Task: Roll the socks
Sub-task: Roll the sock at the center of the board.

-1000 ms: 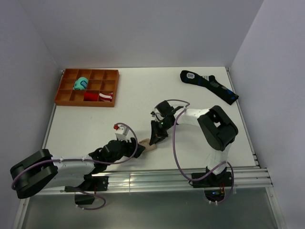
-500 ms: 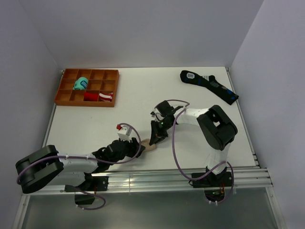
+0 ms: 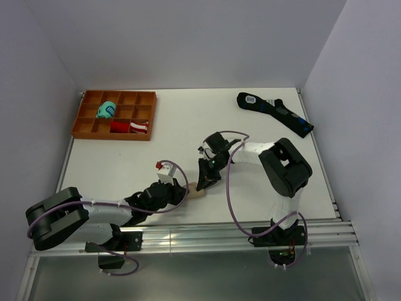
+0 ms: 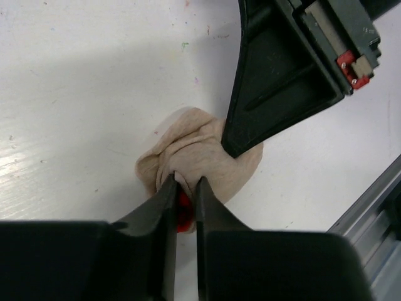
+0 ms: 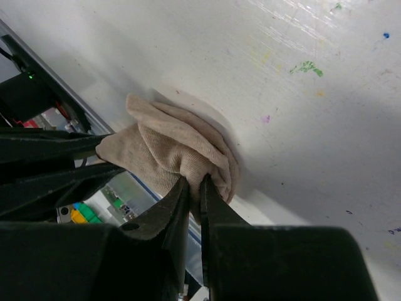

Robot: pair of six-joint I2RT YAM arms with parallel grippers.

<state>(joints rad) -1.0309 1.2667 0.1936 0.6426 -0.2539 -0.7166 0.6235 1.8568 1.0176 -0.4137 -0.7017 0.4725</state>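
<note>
The socks (image 4: 200, 157) are a small bunched beige bundle on the white table, near the front edge between the two arms (image 3: 196, 190). A bit of their red end shows between the left fingers. My left gripper (image 4: 185, 188) is shut on the near side of the socks, pinching a fold of beige and red fabric. My right gripper (image 5: 195, 187) is shut on a fold at the opposite side of the socks (image 5: 169, 150). In the top view the left gripper (image 3: 182, 190) and right gripper (image 3: 202, 184) are at either side of the bundle and most of it shows between them.
An orange compartment tray (image 3: 116, 115) at the back left holds a teal roll (image 3: 107, 110) and a red-and-white roll (image 3: 131, 126). A long black sock (image 3: 274, 113) with blue and white marks lies at the back right. A metal rail (image 3: 207, 233) runs along the table's front edge.
The left arm slid right toward the socks and its jaws went from open to shut on the fabric. The right gripper kept its pinch and barely moved.
</note>
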